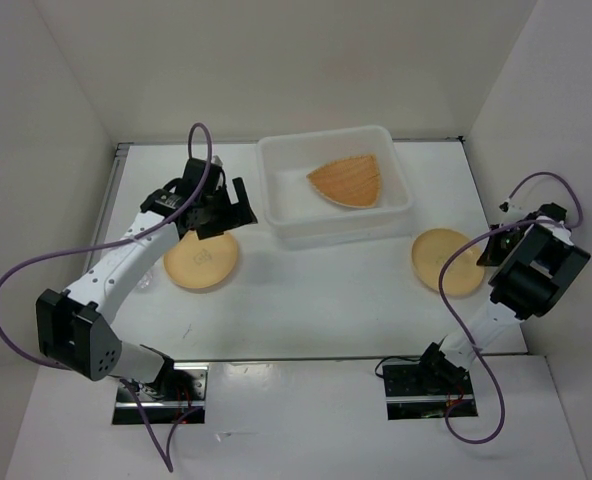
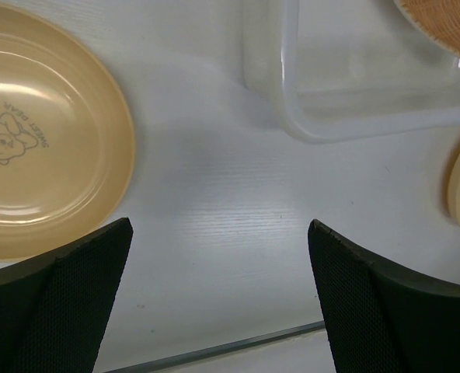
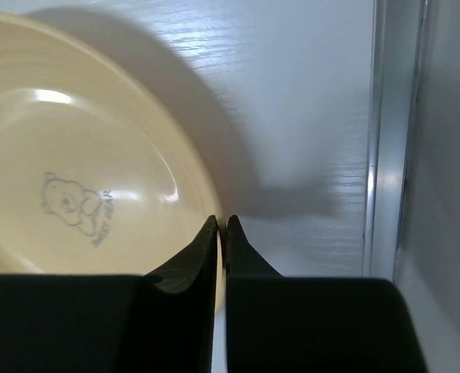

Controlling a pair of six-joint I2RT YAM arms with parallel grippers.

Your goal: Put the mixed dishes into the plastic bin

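The white plastic bin [image 1: 276,215] stands at the back middle, with the tan woven plate [image 1: 348,181] lying inside it. One orange-yellow plate [image 1: 202,262] rests on the table left of the bin. My left gripper [image 1: 226,212] hovers open between that plate [image 2: 36,132] and the bin's corner [image 2: 292,101], nothing between its fingers. A second orange-yellow plate [image 1: 444,262] lies at the right. My right gripper [image 1: 488,250] is shut on its right rim, and in the right wrist view the gripper [image 3: 222,224] pinches the plate's [image 3: 74,155] edge. No cup shows clearly.
White walls close in the table on three sides. A metal strip [image 3: 385,155] runs along the table's right edge, close to the right gripper. Purple cables loop off both arms. A faint clear object [image 1: 146,287] lies beside the left arm.
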